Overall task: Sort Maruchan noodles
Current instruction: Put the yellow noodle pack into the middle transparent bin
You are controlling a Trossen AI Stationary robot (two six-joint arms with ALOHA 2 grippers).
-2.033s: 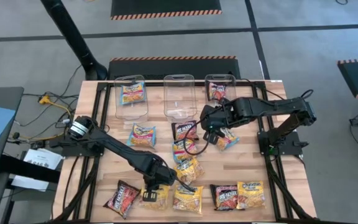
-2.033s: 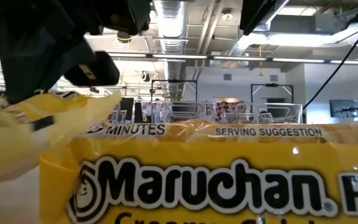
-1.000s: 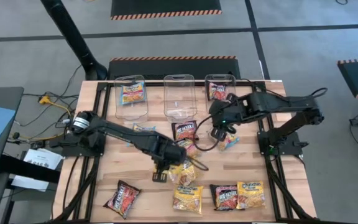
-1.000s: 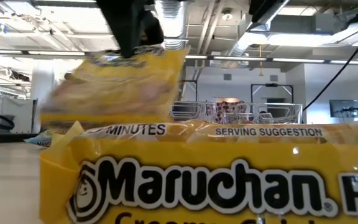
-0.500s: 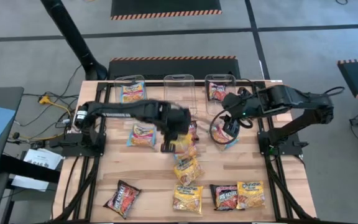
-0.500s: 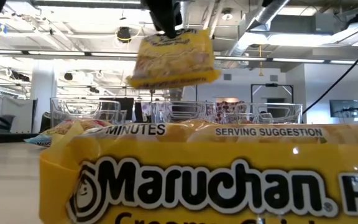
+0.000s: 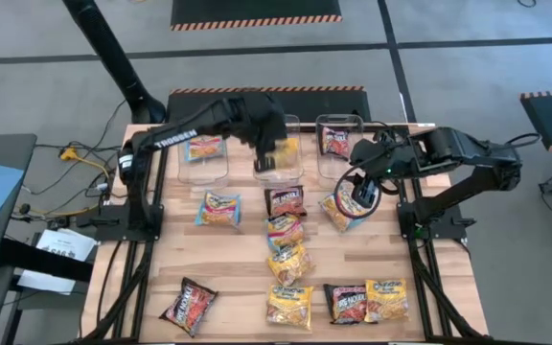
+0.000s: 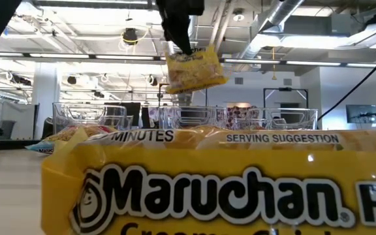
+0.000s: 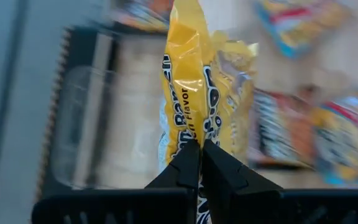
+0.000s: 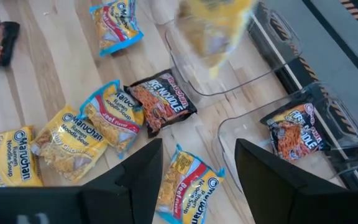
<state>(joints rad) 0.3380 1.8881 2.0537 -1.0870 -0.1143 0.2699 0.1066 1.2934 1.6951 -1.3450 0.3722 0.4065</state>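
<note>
Yellow noodle packet [image 9: 194,106] hangs lengthwise below the left gripper [image 7: 269,151], clenched by one edge, directly above the middle bin [image 7: 278,171]; right gripper [image 10: 197,180] spread, holding nothing, farther off

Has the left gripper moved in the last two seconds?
Yes. The left gripper, shut on a yellow packet, went from the table's near edge to above the middle bin.

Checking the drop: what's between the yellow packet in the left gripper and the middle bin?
Nothing. The yellow packet hangs over the middle bin with only air between, per the low view.
</note>
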